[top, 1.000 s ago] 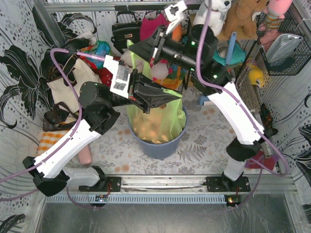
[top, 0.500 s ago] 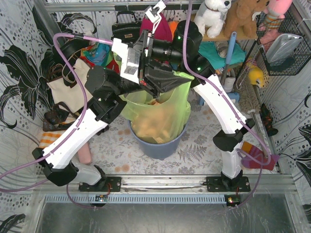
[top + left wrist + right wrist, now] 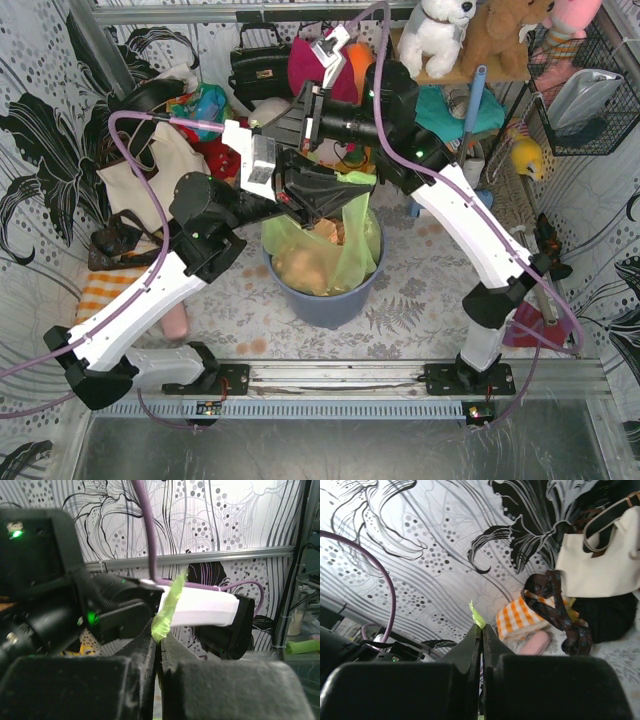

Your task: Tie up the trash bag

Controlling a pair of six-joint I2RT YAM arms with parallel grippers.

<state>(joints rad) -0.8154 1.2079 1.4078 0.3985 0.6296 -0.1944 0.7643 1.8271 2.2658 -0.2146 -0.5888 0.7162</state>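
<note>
Trash bag (image 3: 352, 250), light green and translucent: is being held seated in the round blue-grey bin (image 3: 330, 305), crumpled brown paper showing through, with its upper film being pulled up above the rim between the two arms. Left gripper (image 3: 159, 639): jaws are starting to open on a twisted strip of the green film. Right gripper (image 3: 481, 630): jaws are being pressed together on a small tip of the same film.
</note>
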